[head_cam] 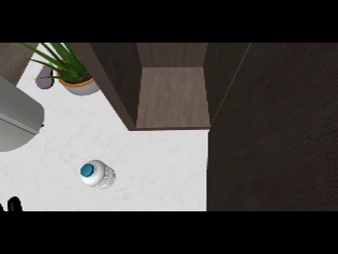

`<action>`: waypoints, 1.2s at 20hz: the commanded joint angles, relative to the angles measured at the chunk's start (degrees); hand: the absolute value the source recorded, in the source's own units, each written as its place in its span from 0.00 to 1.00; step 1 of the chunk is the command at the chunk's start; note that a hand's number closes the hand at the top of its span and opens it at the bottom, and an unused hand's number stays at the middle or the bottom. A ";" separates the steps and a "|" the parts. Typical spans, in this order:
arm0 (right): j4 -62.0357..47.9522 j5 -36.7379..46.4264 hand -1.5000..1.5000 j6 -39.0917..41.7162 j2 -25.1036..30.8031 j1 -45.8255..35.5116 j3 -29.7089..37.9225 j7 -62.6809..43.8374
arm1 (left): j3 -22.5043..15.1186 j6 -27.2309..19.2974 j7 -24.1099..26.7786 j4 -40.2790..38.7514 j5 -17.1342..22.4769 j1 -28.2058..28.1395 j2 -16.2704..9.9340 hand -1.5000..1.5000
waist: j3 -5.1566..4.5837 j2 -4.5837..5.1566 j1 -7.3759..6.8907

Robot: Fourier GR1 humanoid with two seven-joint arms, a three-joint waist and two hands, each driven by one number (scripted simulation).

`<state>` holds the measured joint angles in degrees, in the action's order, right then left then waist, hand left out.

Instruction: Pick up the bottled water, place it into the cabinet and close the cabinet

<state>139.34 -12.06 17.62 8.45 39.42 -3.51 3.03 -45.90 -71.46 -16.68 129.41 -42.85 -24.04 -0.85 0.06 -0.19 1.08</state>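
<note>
Bottled water [97,174], clear ribbed plastic with a teal cap, stands upright and free on the white table [157,154].
Head view: dark wooden cabinet [171,96] hangs open, ready; left robot hand [3,205] barely shows at the lower edge, grasp unreadable; right robot hand unseen.

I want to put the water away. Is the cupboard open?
Open: the cabinet shows its bare shelf, and its door is swung out.

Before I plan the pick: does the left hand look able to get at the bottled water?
Probably yes. The left hand shows at the lower left edge, and only bare counter lies between it and the upright bottled water, up and to its right.
</note>
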 commanded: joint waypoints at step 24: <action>9.56 -5.38 0.00 7.53 1.87 17.86 3.89 10.77 | 9.88 -10.58 5.40 -21.29 30.60 12.79 -6.75 0.00 | -0.52 -0.15 -0.12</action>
<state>139.66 -11.48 24.86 8.83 54.37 -2.79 16.07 -38.04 -80.39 -12.61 111.09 -16.31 -13.60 -6.98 -0.38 -0.40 1.07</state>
